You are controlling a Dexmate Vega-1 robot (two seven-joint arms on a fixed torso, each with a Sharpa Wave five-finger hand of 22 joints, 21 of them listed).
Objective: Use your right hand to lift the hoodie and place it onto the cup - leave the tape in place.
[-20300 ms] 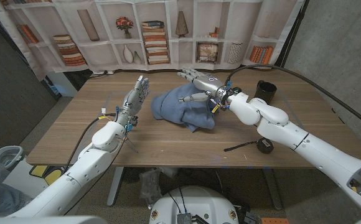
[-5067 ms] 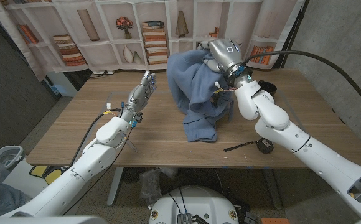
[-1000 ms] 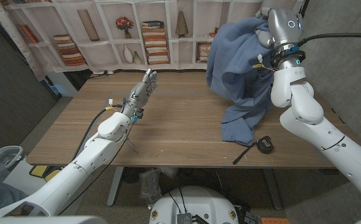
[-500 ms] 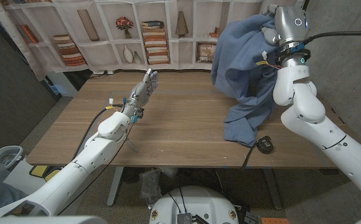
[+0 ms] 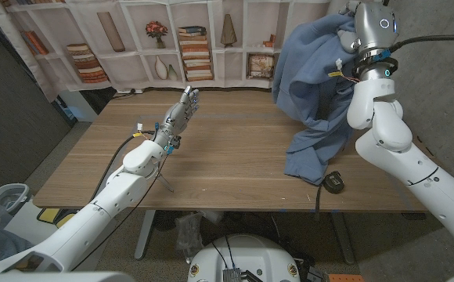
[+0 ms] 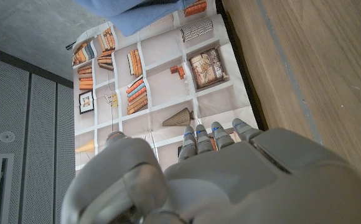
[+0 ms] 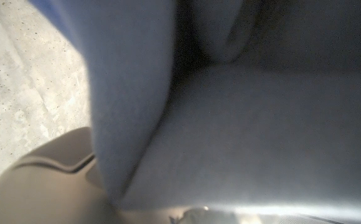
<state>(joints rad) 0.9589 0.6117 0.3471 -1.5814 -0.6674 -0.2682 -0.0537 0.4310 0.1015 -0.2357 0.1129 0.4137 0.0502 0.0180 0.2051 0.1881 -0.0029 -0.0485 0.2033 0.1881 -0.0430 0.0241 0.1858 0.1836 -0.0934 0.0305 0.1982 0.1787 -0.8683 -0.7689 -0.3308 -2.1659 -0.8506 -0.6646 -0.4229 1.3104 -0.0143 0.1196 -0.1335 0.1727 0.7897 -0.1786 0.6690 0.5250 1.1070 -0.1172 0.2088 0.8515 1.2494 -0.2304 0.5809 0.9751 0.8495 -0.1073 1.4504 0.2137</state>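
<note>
**Hoodie held high at the table's right end**

Printed bookshelves covered the backdrop (image 5: 188, 47) behind a wooden table (image 5: 227, 157), with a grey concrete wall to the right.

At the table's right end, the right hand (image 5: 351, 27) was raised well above the tabletop with the blue hoodie (image 5: 313, 86) bunched up in its grasp. The fingers were buried in the fabric, so their exact positions could not be made out, though the cloth clearly hung from that hand. The garment draped downward in heavy folds, and its lowest edge reached the table surface near the front right corner. In the right wrist view, blurred blue-grey fabric (image 7: 230, 124) lay close against the lens, with a patch of concrete wall beside it.

Just beside the hoodie's trailing hem sat the tape (image 5: 335, 182), a small dark measuring tape near the table's front edge, its dark strip extending past the edge. The cup could not be picked out; the hanging cloth covered the area where it might have stood.

On the other side, the left hand (image 5: 178, 117) hovered above the table's left half, holding nothing, its fingers straight, close together and reaching toward the backdrop. The left wrist view showed the back of that hand (image 6: 218, 180) with the fingers (image 6: 221, 134) extended side by side, and a strip of blue cloth (image 6: 149, 12) at the frame's edge.
</note>
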